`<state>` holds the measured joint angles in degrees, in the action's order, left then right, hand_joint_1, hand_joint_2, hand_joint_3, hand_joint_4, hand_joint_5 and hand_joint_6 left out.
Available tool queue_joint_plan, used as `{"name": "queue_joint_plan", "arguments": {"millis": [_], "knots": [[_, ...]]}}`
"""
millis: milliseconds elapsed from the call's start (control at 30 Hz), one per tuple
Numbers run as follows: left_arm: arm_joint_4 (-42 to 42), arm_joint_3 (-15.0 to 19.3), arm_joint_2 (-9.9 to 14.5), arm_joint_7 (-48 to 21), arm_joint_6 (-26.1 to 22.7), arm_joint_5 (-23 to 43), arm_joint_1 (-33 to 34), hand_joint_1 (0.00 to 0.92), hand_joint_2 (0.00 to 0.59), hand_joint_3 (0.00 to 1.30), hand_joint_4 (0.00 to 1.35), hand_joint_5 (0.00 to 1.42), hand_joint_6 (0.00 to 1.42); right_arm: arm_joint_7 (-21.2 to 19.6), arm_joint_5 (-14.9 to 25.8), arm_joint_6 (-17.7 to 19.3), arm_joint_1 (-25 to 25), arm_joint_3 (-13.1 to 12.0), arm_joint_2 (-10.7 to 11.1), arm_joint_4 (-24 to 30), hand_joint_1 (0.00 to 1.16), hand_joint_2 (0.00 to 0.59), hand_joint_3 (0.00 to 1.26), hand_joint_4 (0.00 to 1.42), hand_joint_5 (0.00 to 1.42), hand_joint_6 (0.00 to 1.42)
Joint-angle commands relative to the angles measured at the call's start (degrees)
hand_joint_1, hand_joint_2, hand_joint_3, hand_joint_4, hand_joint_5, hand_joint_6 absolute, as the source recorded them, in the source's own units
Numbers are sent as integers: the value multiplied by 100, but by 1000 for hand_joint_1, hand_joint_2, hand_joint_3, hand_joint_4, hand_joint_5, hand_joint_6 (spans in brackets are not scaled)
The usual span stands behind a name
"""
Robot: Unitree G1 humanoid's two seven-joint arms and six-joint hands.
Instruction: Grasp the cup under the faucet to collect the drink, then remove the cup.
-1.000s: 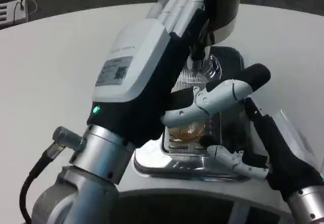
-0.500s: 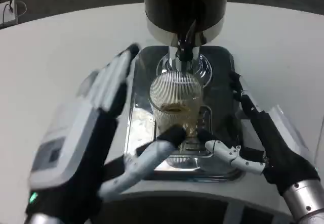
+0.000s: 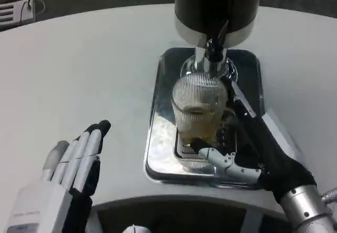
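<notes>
With the right robot hand (image 3: 251, 149) grasping the part-filled cup (image 3: 199, 109) under the faucet (image 3: 213, 51), draw it out level, while the left robot hand (image 3: 73, 164) rests released well left of the cup.

The cup (image 3: 198, 109) stands on the tray (image 3: 158, 107), right under the faucet (image 3: 212, 50) — the dispenser (image 3: 217, 7) rises behind it. My right hand (image 3: 253, 149) lies to the cup's right, fingers along its side and front. My left hand (image 3: 68, 183) sits well left of the tray — nearer me, over the table (image 3: 79, 70).
</notes>
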<state>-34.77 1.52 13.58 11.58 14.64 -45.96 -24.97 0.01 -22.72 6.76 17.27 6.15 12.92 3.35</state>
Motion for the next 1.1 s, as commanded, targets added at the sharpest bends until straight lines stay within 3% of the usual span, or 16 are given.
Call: {"name": "queue_joint_plan", "arguments": {"millis": [33, 433, 1100], "knots": [[102, -80, -68, -67, -149, -191, 7, 0, 152, 0, 0, 15, 0, -48, 23, 81, 107, 21, -21, -131, 609, 230, 0, 52, 86, 211], [172, -193, -94, -272, -333, -238, 121, 0, 153, 0, 0, 12, 0, -18, 103, 63, 339, 45, -44, -416, 621, 221, 0, 42, 84, 198], [16, -243, -126, -338, -396, -210, -78, 0, 154, 0, 0, 12, 0, -119, 180, -20, 803, 215, -366, -839, 639, 206, 0, 42, 73, 196]]}}
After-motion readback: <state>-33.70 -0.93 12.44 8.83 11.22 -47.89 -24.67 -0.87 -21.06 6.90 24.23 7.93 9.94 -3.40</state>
